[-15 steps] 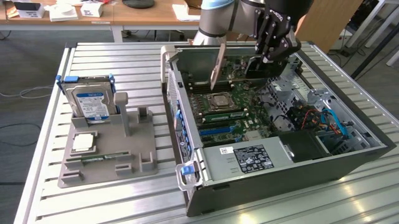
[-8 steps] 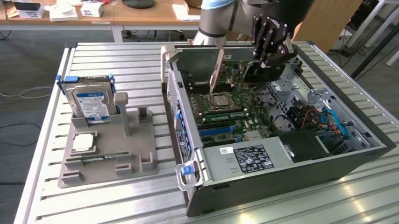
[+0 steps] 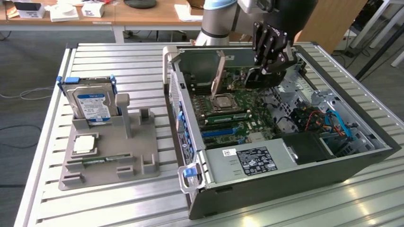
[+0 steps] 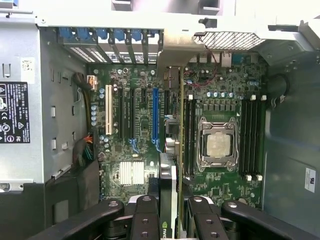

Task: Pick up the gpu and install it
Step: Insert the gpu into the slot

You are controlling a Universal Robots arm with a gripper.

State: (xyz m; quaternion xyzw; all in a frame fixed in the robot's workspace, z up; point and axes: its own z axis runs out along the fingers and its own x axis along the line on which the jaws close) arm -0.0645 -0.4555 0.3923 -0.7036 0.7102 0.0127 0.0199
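The gpu [image 3: 258, 78] is a dark card that hangs inside the open computer case [image 3: 353, 163], above the motherboard [image 3: 243, 120]. My gripper [image 3: 273, 60] reaches down from above and is shut on its upper edge. In the wrist view the gpu [image 4: 169, 186] shows edge-on between my black fingers [image 4: 145, 212], and my gripper [image 4: 170, 202] clamps it on both sides. Its thin board edge runs over the motherboard [image 4: 132, 172] between the blue slot [image 4: 155, 115] and the processor socket [image 4: 218, 145]. The card is above the board; whether it touches a slot I cannot tell.
Left of the case, a grey fixture [image 3: 142, 153] carries a silver hard drive [image 3: 92, 105], a processor [image 3: 85, 143] and a green memory stick [image 3: 104, 160]. The power supply [image 3: 249, 161] fills the case's near end. Cables and a drive bay [image 3: 315, 118] lie on the exterior view's right.
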